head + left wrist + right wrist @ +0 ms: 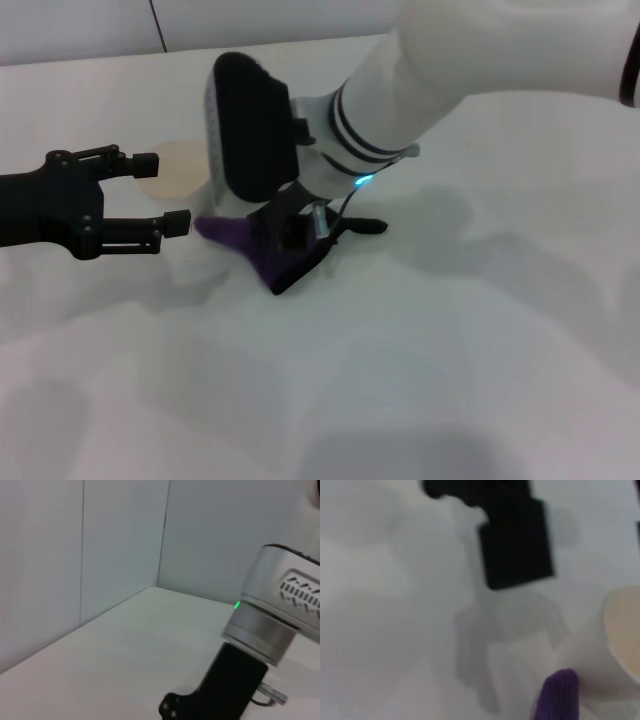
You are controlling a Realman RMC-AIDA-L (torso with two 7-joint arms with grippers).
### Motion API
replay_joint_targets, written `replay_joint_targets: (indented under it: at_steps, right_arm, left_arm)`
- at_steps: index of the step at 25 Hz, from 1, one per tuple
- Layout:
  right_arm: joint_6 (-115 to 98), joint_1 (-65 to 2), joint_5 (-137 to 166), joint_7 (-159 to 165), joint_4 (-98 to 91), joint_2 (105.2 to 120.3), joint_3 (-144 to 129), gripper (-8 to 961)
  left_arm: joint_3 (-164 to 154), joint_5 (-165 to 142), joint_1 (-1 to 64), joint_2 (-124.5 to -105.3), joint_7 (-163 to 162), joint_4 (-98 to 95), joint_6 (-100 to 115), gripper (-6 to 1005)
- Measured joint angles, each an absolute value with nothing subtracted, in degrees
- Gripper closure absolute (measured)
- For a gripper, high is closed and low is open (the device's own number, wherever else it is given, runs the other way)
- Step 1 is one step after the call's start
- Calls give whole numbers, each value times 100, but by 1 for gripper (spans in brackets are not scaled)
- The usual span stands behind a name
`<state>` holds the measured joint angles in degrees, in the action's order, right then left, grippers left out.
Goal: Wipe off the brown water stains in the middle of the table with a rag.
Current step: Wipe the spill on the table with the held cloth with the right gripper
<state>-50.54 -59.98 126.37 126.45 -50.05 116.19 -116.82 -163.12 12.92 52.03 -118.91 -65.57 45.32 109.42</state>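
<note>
The dark purple rag (252, 248) with black trim lies bunched on the white table (450, 340), near its middle. My right gripper (297, 243) comes down from the upper right and is shut on the rag, pressing it to the tabletop. The rag's purple tip (557, 695) also shows in the right wrist view. My left gripper (163, 193) hovers open just left of the rag, fingers pointing toward it, nothing between them. The brown water stains are hidden; none show on the bare table around the rag.
A white paper cup (178, 170) stands just behind the left gripper's fingertips, close to the rag; it also shows in the right wrist view (620, 645). The right arm's wrist (272, 615) fills the left wrist view's side. Walls rise behind the table.
</note>
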Motion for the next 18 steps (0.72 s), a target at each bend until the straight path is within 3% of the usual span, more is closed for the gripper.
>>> replay_joint_targets:
  at_steps: [18]
  right_arm:
    - [-5474,-5403,13084,12647,-5485,11594,-11200,885]
  left_arm:
    - [-16312,1278,5194,-11899,-6558,4517,10910,124]
